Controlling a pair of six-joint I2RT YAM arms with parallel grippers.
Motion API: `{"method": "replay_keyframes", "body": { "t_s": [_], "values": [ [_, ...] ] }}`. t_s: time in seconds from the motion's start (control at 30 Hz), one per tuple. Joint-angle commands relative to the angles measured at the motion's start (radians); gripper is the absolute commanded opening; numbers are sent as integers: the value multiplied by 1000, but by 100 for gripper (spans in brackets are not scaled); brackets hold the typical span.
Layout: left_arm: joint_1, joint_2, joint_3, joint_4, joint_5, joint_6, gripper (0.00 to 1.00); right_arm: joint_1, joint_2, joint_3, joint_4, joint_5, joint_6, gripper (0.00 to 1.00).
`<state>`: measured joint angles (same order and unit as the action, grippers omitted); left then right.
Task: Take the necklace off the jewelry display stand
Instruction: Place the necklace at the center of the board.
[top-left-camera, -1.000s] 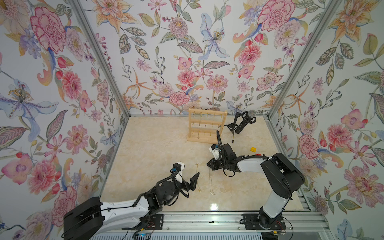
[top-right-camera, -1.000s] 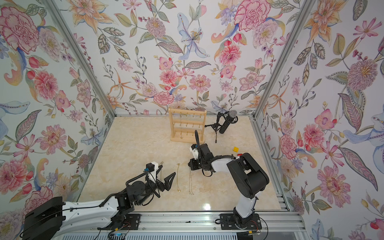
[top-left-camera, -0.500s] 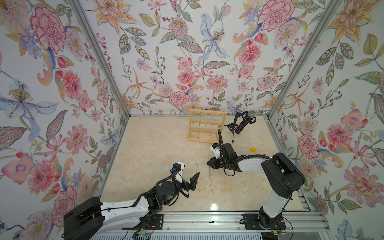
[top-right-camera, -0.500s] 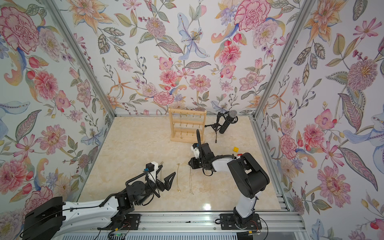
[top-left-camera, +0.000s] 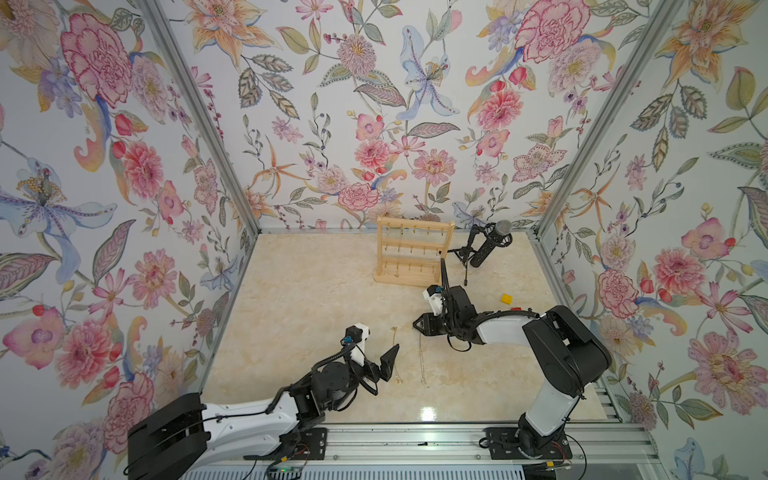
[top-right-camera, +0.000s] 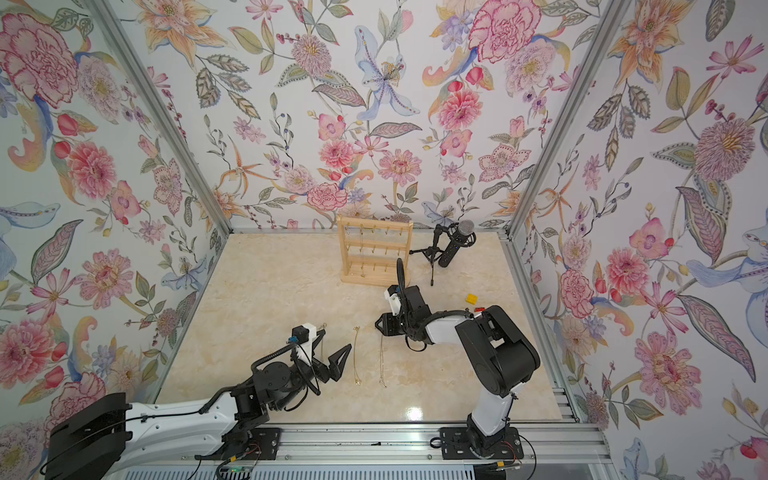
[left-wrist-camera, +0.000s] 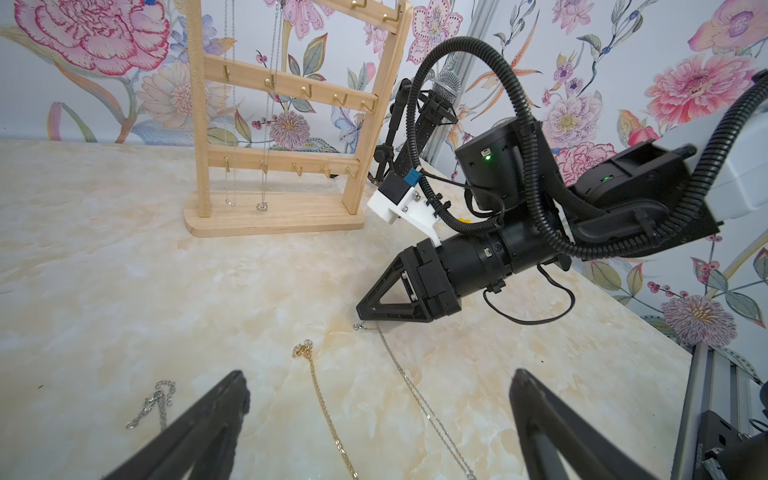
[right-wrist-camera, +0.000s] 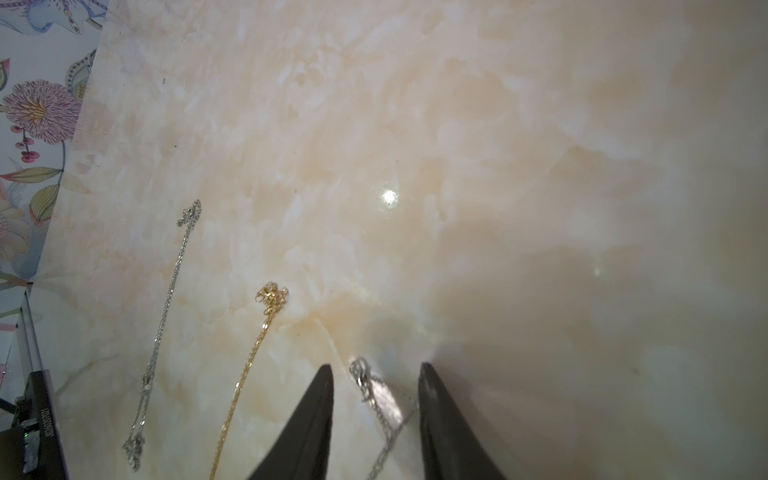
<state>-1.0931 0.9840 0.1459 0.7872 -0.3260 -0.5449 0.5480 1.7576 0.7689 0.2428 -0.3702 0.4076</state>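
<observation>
The right end effector (right-wrist-camera: 375, 365) has parted its jaws since 1 second ago. The thin silver chain necklace (top-left-camera: 422, 359) now lies loose between them on the cream marbled counter (top-left-camera: 316, 299), lower centre in a top view. The left end effector (left-wrist-camera: 378, 374) stays spread wide. The light wooden jewelry display stand (top-left-camera: 405, 279) is unmoved near the frame's centre, with 2 chains (left-wrist-camera: 269, 124) hanging.

Necklaces (left-wrist-camera: 302, 350) lie before the jewelry display stand (left-wrist-camera: 274, 218) (microphone (left-wrist-camera: 448, 84) beside it).
</observation>
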Motion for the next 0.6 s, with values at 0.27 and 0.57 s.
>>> {"method": "replay_keyframes", "body": {
  "t_s": [0.27,0.57],
  "values": [
    [10,41,51,-9,25,25,97,-10,-37,-40,30,-18,44,44],
    [-21,215,310,-368,54,-108,74,-13,-33,-49,39,-13,68,46]
  ]
}}
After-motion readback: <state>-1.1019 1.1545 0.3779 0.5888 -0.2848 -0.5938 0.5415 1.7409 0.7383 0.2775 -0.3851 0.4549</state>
